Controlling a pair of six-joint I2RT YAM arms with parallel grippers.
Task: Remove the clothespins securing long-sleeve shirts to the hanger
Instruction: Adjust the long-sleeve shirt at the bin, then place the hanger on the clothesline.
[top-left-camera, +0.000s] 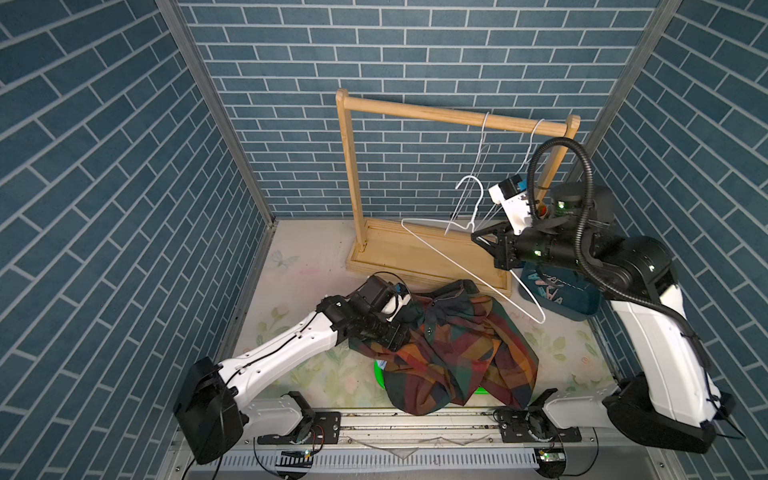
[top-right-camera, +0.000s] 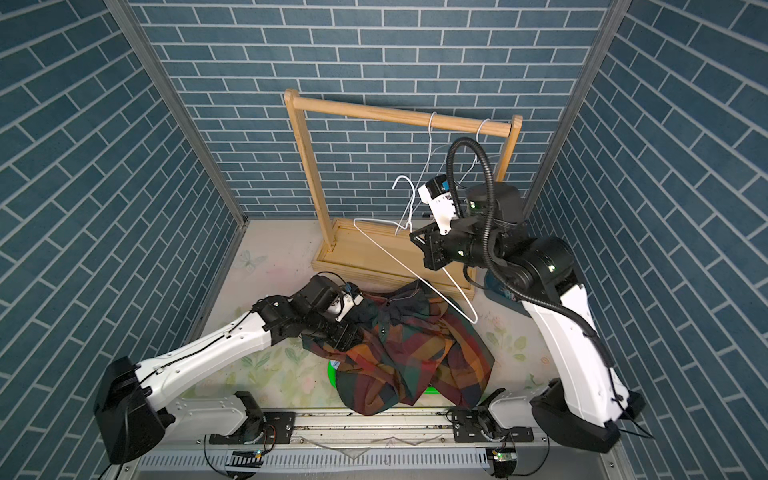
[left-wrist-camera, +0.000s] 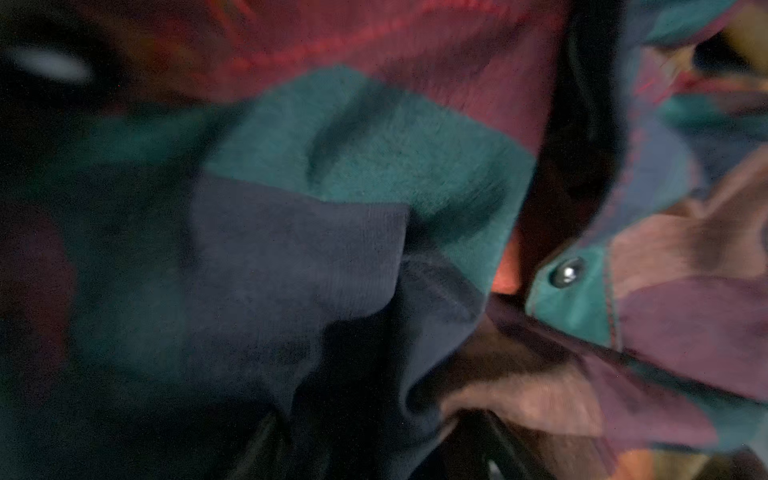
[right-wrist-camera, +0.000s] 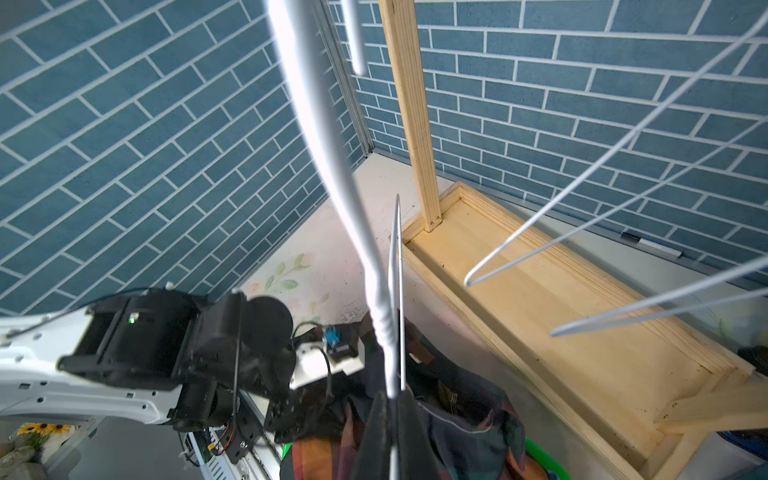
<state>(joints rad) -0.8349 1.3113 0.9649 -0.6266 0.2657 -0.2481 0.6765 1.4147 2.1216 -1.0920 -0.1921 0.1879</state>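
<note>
**Bimanual cell, overhead and wrist views.** The plaid long-sleeve shirt (top-left-camera: 457, 353) lies crumpled at 6 o'clock on the floral tabletop (top-left-camera: 299, 266). It is off every hanger and draped over a bright green container (top-left-camera: 480, 390), of which only slivers of rim show.

The left arm enters from 7 o'clock, and the left pincer (top-left-camera: 395, 337) is sunk in the shirt's 9 o'clock side. Folds cover its fingertips in both top views. The left wrist view is filled with blurred green, navy and red cloth and one metal snap (left-wrist-camera: 567, 272), so whether the jaws stand apart or together cannot be told.

The right arm comes in from 4 o'clock. The right pincer (top-left-camera: 477, 238) is clamped together on the twisted neck of a bare white wire hanger (right-wrist-camera: 332, 166). The hanger is held clear of the rail and tilted, with its hook toward 12 o'clock and its low corner at the shirt's 2 o'clock side. Whether wire and cloth touch there cannot be told.

The wooden rack (top-left-camera: 457, 114) stands at 12 o'clock, and two more bare wire hangers (top-left-camera: 483, 133) hang at the 3 o'clock end of its rail. A teal tray (top-left-camera: 573, 305) sits at 3 o'clock, partly under the right arm. A marker (right-wrist-camera: 650, 245) lies along the back wall behind the rack's base
</note>
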